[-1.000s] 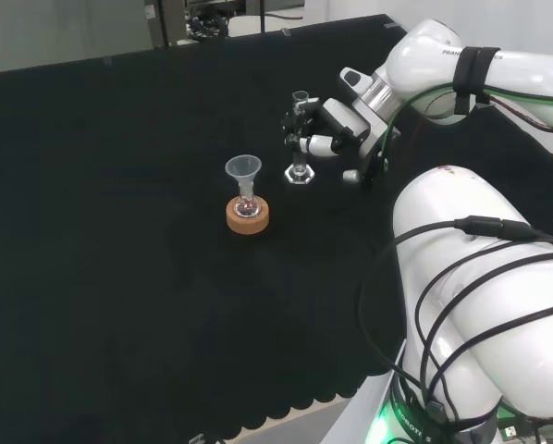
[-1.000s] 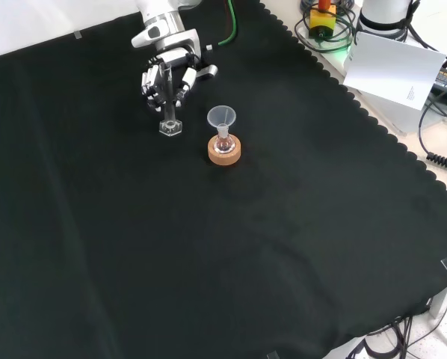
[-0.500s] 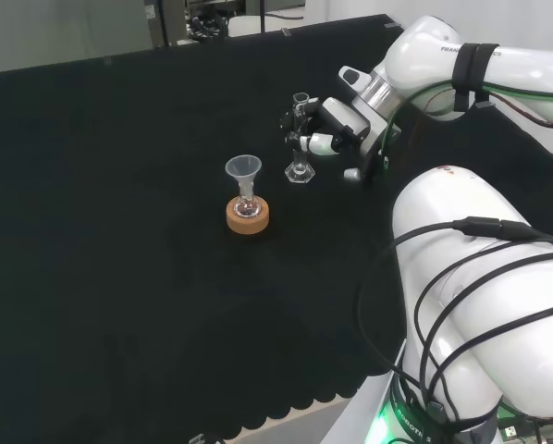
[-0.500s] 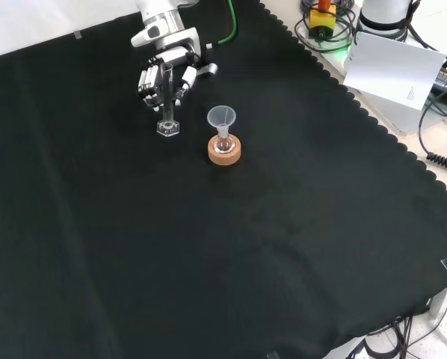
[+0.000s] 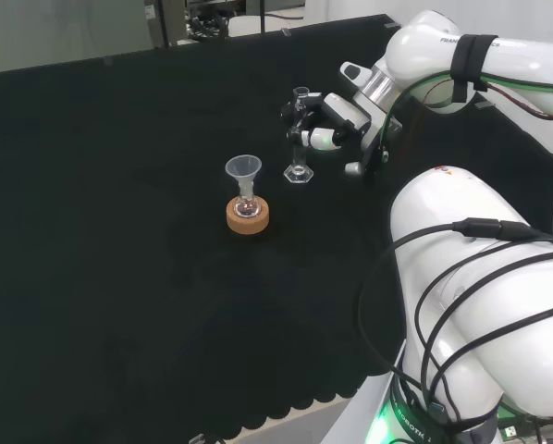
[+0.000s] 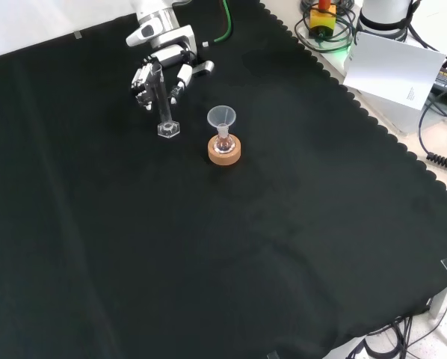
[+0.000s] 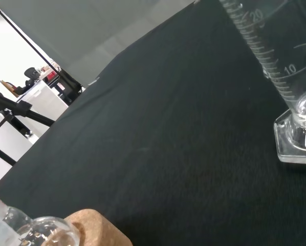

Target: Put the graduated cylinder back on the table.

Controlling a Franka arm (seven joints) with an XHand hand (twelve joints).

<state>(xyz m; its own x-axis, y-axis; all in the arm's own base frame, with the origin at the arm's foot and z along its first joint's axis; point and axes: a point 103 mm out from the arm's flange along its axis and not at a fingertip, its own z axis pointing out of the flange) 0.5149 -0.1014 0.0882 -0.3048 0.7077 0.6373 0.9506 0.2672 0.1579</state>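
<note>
We saw the graduated cylinder (image 6: 164,105) standing upright on the black cloth (image 6: 283,224), its hexagonal base flat on the cloth in the wrist view (image 7: 296,138). In the front view the hand (image 6: 158,71) sat just behind the cylinder's upper part, fingers (image 6: 143,76) spread to either side of the tube and relaxed, not curled around it. In the head view we found the hand (image 5: 337,120) just right of the cylinder (image 5: 300,139), fingertips beside the tube near its top; we could not tell whether any finger touched the glass. We judged the hand open and holding nothing. A small flask with a clear funnel (image 6: 222,120) in its neck stood on a cork ring (image 6: 224,152), near the cylinder and to its right in the front view. In the head view the cork ring (image 5: 248,217) lay left of and nearer than the cylinder.
</note>
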